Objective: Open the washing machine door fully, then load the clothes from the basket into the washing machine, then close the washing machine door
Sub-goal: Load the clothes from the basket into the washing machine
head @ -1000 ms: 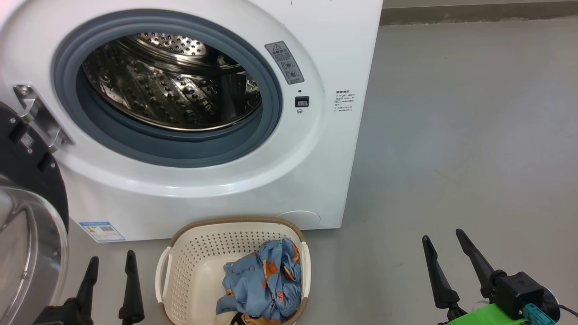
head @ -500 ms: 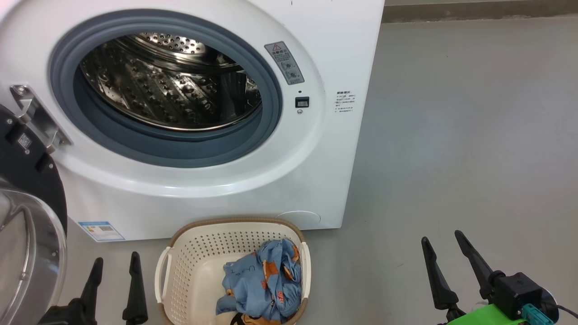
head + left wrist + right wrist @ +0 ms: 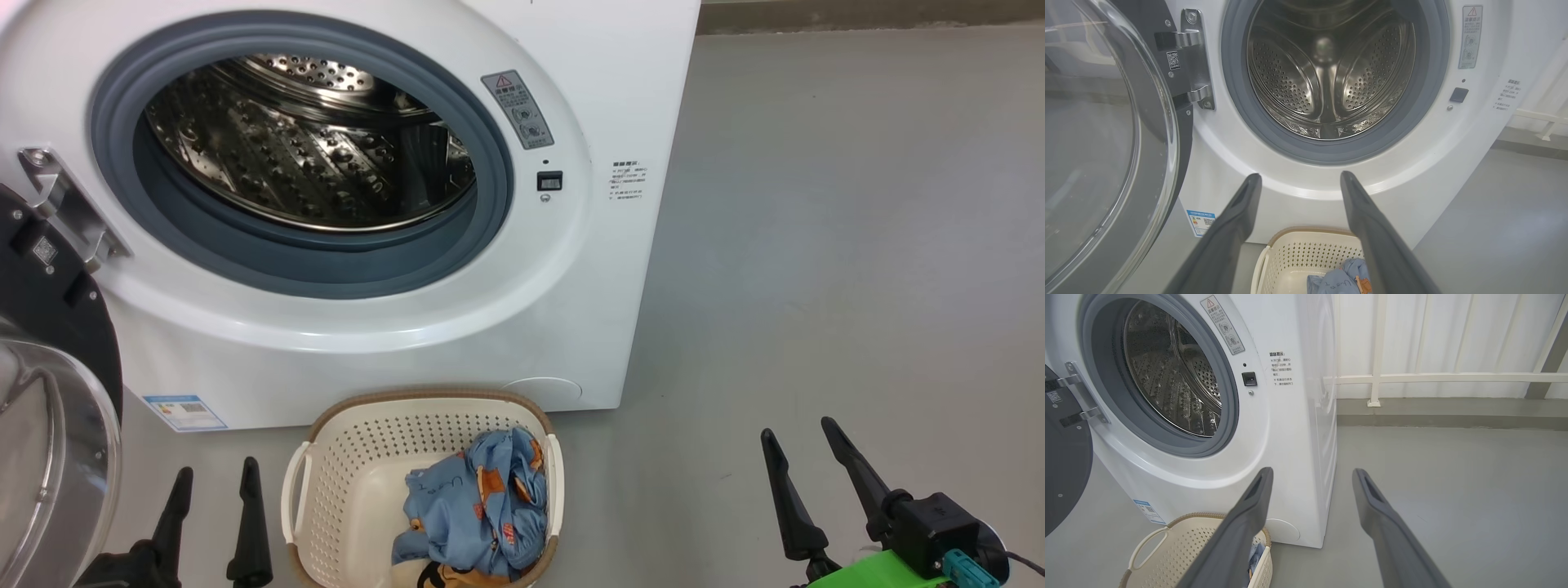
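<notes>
The left gripper (image 3: pixel 217 465) stands at the lower left of the head view, with its two dark fingers apart and nothing between them. It hangs above the grey floor (image 3: pixel 816 245), between the washing machine door (image 3: pixel 41 310) on its left and the basket (image 3: pixel 359 457) on its right, and it touches neither of them. In the left wrist view its fingers point toward the white front of the washing machine (image 3: pixel 408 359), just under the round opening.

The right gripper (image 3: pixel 798 427) is at the lower right, also with its fingers apart and holding nothing. It is over the floor, to the right of the machine and well apart from the basket.

The basket stands on the floor, just in front of the lower edge of the machine. The clothes (image 3: pixel 478 510) lie inside it as a crumpled light blue heap with orange-brown prints, in the right half of the basket. A darker orange piece shows under the heap at the near side.

The door is swung open to the left on a metal hinge (image 3: pixel 61 204), and its black rim and bulging clear glass stand beside the left gripper. A grey-blue gasket (image 3: pixel 310 273) rings the opening, and behind it is the steel drum (image 3: pixel 310 163) with its many small holes. A blue label (image 3: pixel 184 412) sits at the lower left corner of the machine's front.
</notes>
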Controlling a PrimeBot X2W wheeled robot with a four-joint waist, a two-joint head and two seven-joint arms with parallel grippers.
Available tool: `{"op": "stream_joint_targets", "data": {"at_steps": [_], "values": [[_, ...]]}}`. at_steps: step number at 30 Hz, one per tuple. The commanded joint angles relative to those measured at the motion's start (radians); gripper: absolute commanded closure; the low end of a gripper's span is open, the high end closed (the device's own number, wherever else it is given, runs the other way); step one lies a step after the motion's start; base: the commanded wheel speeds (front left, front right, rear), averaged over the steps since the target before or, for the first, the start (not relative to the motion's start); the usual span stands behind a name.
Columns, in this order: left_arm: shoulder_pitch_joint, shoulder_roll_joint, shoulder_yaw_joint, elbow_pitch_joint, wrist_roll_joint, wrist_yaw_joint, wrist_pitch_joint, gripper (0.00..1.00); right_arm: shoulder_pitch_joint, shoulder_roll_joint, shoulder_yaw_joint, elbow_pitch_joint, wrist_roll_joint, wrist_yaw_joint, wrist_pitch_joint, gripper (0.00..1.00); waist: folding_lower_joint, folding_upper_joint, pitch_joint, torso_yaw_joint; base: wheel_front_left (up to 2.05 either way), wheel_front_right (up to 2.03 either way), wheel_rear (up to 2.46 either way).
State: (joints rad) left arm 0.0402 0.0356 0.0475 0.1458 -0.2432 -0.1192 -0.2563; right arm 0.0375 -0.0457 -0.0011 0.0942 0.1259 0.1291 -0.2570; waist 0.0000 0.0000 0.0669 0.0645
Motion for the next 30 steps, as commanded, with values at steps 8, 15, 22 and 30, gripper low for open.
{"op": "stream_joint_targets", "data": {"at_steps": [8, 15, 22, 30], "values": [[-0.040, 0.015, 0.020, -0.021, -0.018, 0.006, -0.006, 0.00, -0.041, -0.004, 0.032, -0.015, -0.005, 0.002, -0.005, 0.00, 0.0000, 0.0000, 0.032, 0.001, 0.00, 0.00, 0.00], [-0.052, 0.015, 0.015, -0.020, -0.023, 0.007, -0.006, 0.00, -0.054, -0.004, 0.040, -0.012, -0.008, 0.002, -0.005, 0.00, 0.0000, 0.0000, 0.052, -0.001, 0.00, 0.00, 0.00], [-0.057, 0.015, 0.011, -0.016, -0.026, 0.007, -0.006, 0.00, -0.060, -0.004, 0.046, -0.004, -0.005, 0.002, -0.005, 0.00, 0.0000, 0.0000, 0.054, -0.007, 0.00, 0.00, 0.00], [-0.053, 0.015, -0.001, -0.003, -0.030, 0.007, -0.006, 0.00, -0.059, -0.004, 0.048, 0.004, -0.002, 0.002, -0.005, 0.00, 0.0000, 0.0000, 0.058, -0.015, 0.00, 0.00, 0.00]]}}
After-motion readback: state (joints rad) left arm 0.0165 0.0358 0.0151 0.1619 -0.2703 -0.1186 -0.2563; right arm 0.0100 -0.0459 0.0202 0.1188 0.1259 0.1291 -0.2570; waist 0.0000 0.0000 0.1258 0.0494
